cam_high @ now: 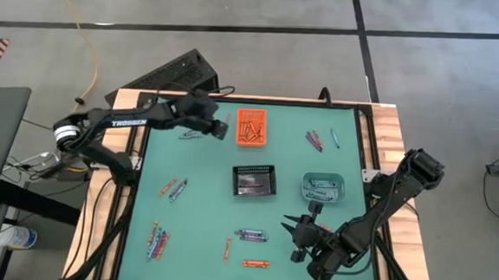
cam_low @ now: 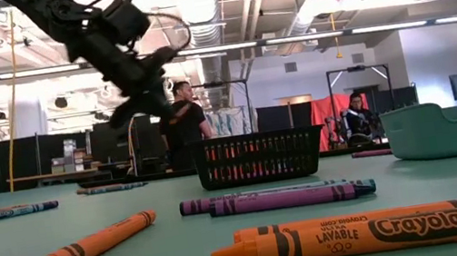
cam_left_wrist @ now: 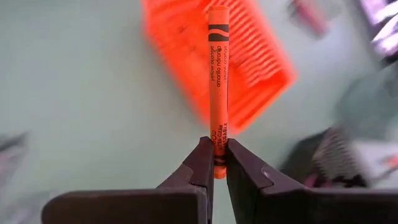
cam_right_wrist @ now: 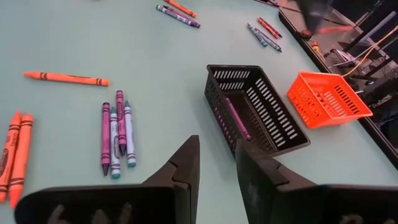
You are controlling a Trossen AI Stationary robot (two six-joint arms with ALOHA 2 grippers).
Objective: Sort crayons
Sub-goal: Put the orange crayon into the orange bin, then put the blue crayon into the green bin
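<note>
My left gripper (cam_left_wrist: 216,146) is up over the table's far left part, just left of the orange bin (cam_high: 252,127), and is shut on an orange crayon (cam_left_wrist: 219,74). The bin holds several orange crayons. My right gripper (cam_right_wrist: 217,168) hovers open near the table's front right (cam_high: 300,239), with nothing between its fingers. Loose crayons lie flat on the green mat: a group of purple and blue ones (cam_right_wrist: 116,137), orange ones (cam_right_wrist: 65,78), and a cluster at the front left (cam_high: 157,238). My left gripper pinches the orange crayon by its near end (cam_left_wrist: 219,134) between the two fingertips. The crayon runs on forward from the tips, in line with the fingers, toward the orange bin. The fingers slant down from the table's left. The crayon is lifted clear of the mat.
A black mesh bin (cam_high: 255,180) with a purple crayon inside (cam_right_wrist: 236,118) stands mid-table. The teal bin (cam_high: 323,188) sits to its right. More crayons lie at the far right (cam_high: 314,140) and the front middle (cam_high: 255,264). People show in the room beyond (cam_low: 182,122).
</note>
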